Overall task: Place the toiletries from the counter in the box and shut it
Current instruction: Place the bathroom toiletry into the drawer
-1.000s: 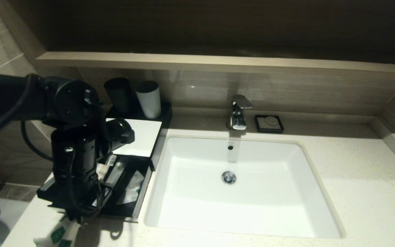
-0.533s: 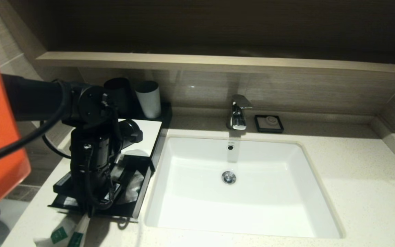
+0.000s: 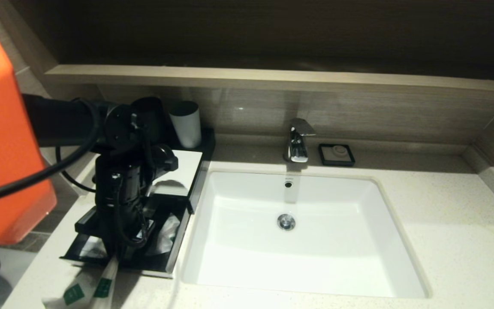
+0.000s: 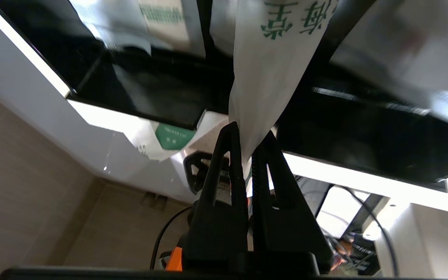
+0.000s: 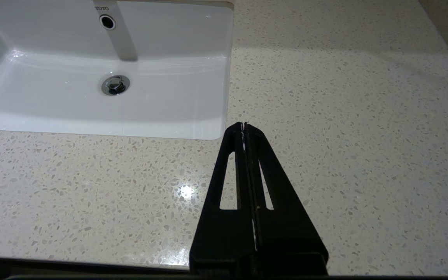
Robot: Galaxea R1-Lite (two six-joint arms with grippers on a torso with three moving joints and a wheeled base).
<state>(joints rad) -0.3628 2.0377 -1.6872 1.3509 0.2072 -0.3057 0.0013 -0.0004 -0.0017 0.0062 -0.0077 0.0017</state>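
While the right gripper (image 5: 244, 125) idled closed, the left gripper (image 4: 247, 144) pinched a white packet (image 4: 266, 77), box (image 3: 174, 244) beyond its jaws.

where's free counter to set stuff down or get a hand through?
Bare counter right of the basin, up to the soap dish; also the strip before the basin. Crowded on the left: open box, left gripper pinching a packet, another packet below.

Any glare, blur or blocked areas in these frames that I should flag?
Head view: the left arm hides much of the box. Left wrist view: the held packet and drawer look motion-blurred, with blown-out white edges. Right wrist view: sharp, with one small light glint on the counter.
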